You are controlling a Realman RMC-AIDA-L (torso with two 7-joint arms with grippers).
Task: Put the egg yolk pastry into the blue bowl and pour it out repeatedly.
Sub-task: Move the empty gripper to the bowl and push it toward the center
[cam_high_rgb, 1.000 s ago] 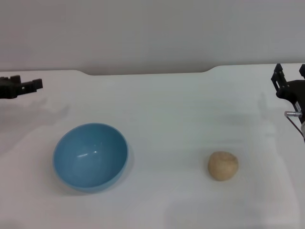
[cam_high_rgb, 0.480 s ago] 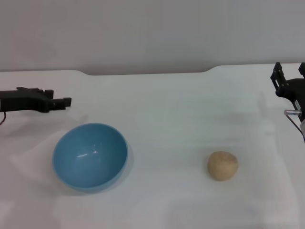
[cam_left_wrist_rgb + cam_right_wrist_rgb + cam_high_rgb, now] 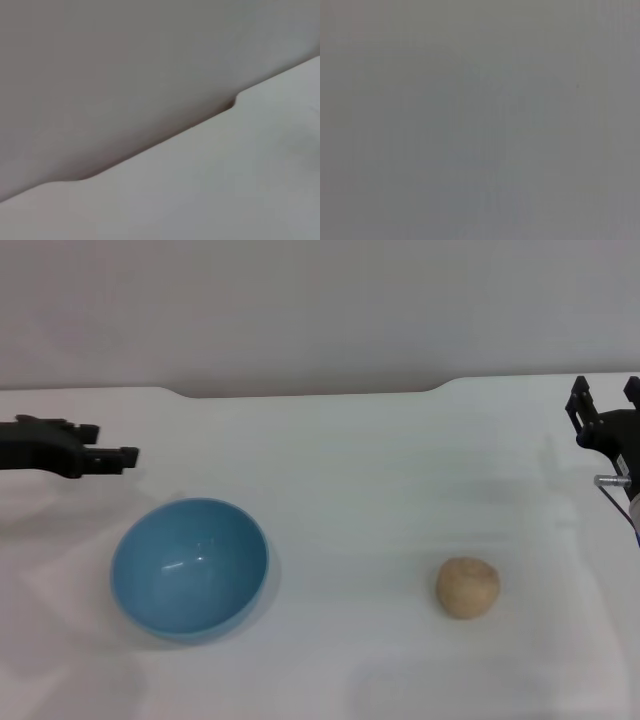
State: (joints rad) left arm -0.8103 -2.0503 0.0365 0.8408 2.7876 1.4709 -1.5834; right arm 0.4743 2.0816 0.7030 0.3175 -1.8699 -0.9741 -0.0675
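While the small round tan-beige egg yolk pastry (image 3: 467,587) sits bare on the white desk (image 3: 360,470) at about 4 o'clock, well apart from the glossy light-blue bowl (image 3: 189,567) at 8 o'clock, I judge rolling the main risk: a one-sided touch could nudge it off. My right tool (image 3: 605,418) hangs at 3 o'clock, prongs parted and empty. My left tool (image 3: 108,456) reaches level at 9 o'clock, just beyond the bowl; it is open and empty.
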